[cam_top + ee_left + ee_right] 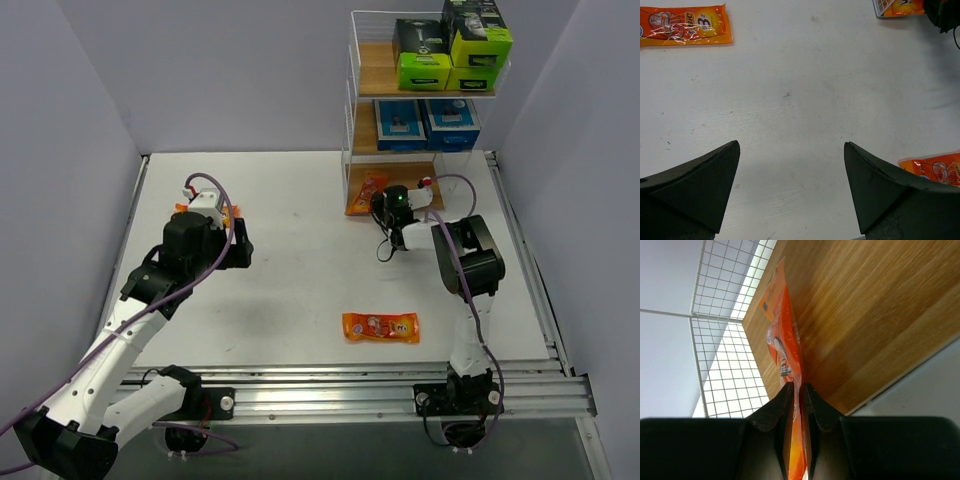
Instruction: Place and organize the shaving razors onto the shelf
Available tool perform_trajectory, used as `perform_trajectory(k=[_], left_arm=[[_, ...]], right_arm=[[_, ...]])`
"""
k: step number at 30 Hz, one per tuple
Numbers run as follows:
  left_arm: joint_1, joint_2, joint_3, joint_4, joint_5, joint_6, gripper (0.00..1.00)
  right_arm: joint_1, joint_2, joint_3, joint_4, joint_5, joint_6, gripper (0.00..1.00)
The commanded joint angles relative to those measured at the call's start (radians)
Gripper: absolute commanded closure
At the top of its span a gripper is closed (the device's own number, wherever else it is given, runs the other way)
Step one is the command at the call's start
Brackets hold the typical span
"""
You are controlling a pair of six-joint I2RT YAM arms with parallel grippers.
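The shelf (375, 65) stands at the back right. Black-and-green razor boxes (423, 55) fill its top board and blue razor cards (400, 122) the middle one. At the bottom board (865, 315) my right gripper (798, 386) is shut on an orange razor packet (782, 340), held on edge against the wood. The same gripper (385, 205) and packet (367, 192) show from above. Another orange packet (380, 327) lies flat on the table. A third orange packet (935, 167) lies beside my left gripper (791, 145), which hangs open over bare table.
White wire mesh (730, 365) walls the shelf's side behind the held packet. The right arm's cable (455, 185) loops beside the shelf. Grey walls close in the table on both sides, and aluminium rails (350, 385) run along its near edge.
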Motion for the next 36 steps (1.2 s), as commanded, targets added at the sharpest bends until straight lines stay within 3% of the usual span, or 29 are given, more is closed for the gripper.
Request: perform_trajectory(k=[1, 19, 24, 36], left_arm=[[-0.007, 0.001, 0.016, 0.028, 0.01, 0.005, 0.06], [-0.025, 0.013, 0.019, 0.025, 0.01, 0.009, 0.06], [-0.025, 0.016, 0.019, 0.023, 0.009, 0.007, 0.06], [-0.027, 0.022, 0.02, 0.023, 0.009, 0.009, 0.06]], right_arm=[[-0.006, 0.031, 0.043, 0.067, 0.002, 0.021, 0.91], [-0.004, 0.102, 0.107, 0.095, -0.011, 0.028, 0.9], [-0.004, 0.117, 0.123, 0.099, -0.009, 0.035, 0.98], [-0.016, 0.128, 0.164, 0.084, -0.008, 0.022, 0.99]])
